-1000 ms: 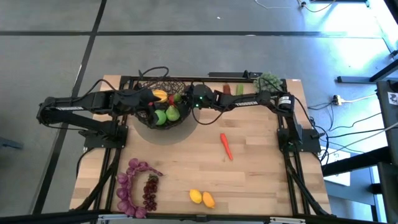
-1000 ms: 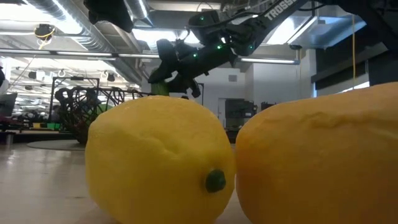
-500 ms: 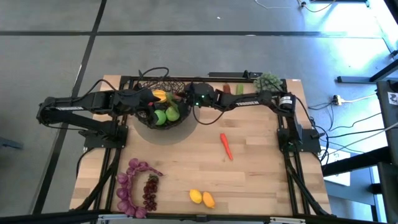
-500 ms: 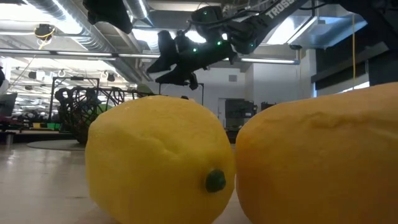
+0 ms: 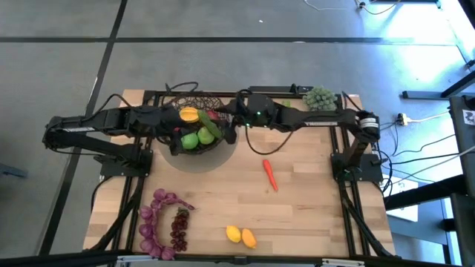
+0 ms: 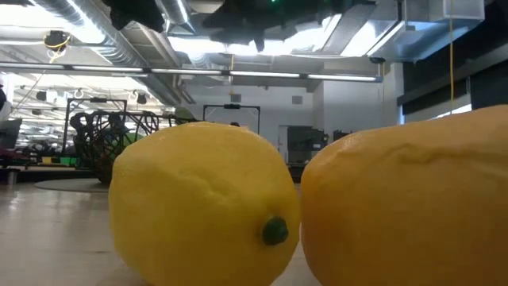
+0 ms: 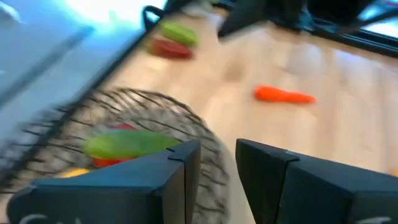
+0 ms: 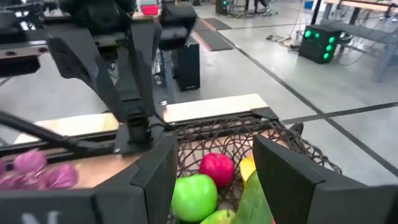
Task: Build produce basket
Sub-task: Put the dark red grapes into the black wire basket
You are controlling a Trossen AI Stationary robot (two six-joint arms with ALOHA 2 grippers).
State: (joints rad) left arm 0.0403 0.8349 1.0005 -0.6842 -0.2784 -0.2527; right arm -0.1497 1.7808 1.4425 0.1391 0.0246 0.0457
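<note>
— Where is the basket (image 5: pixel 194 133) from your claws?
— At the desk's (image 5: pixel 312 208) far edge. My right claw (image 5: pixel 231 113) hangs just over its rim, fingers spread and empty, above an apple (image 8: pixel 194 196) and pomegranate (image 8: pixel 216 168) inside. My left claw (image 5: pixel 177 126) sits at the other rim, fingers slightly parted, holding nothing. The carrot (image 5: pixel 270 174) lies well apart.

Past the left gripper (image 7: pixel 214 165), whose two dark fingers (image 7: pixel 177 168) stand a narrow gap apart with nothing between them, lies the wire-mesh basket (image 7: pixel 180 118). Inside it a long green piece (image 7: pixel 127 143) rests over something red (image 7: pixel 106 160), with a bit of yellow-orange (image 7: pixel 71 173) at its side. Beyond, on the wooden surface (image 7: pixel 348 124), lies an orange carrot (image 7: pixel 283 95), well apart from the basket. Farther off, a green piece (image 7: pixel 177 32) and a red one (image 7: pixel 169 48) lie side by side.
</note>
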